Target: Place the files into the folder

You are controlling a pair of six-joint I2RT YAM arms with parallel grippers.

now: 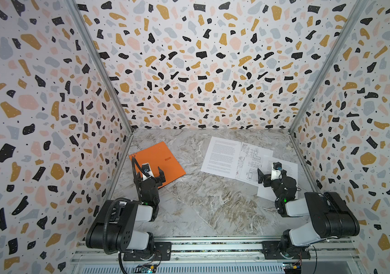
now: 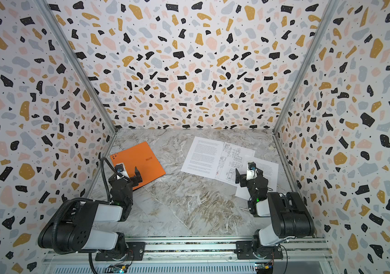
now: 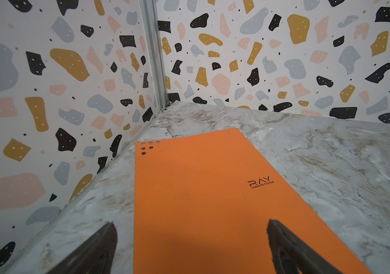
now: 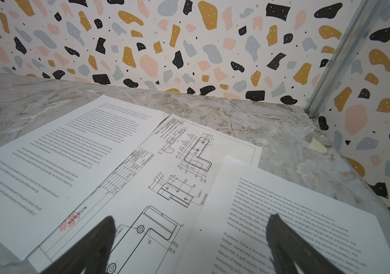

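The orange folder (image 1: 159, 157) (image 2: 139, 159) (image 3: 201, 189) lies shut and flat near the left wall, its "RAY" logo facing up. My left gripper (image 1: 150, 175) (image 2: 127, 176) (image 3: 191, 223) hovers open over its near end, holding nothing. The files are three white sheets that overlap at the right. They are a text sheet (image 1: 220, 154) (image 4: 47, 166), a line-drawing sheet (image 1: 248, 163) (image 4: 165, 178) and another text sheet (image 1: 292, 167) (image 4: 296, 213). My right gripper (image 1: 273, 175) (image 2: 248, 176) (image 4: 191, 217) stands open and empty above where the drawing meets the nearer text sheet.
The marble table (image 1: 208, 204) is boxed in by terrazzo-patterned walls on the left, back and right. A metal rail (image 1: 213, 246) carries both arm bases along the front edge. A small pale scrap (image 4: 317, 144) lies near the back right corner.
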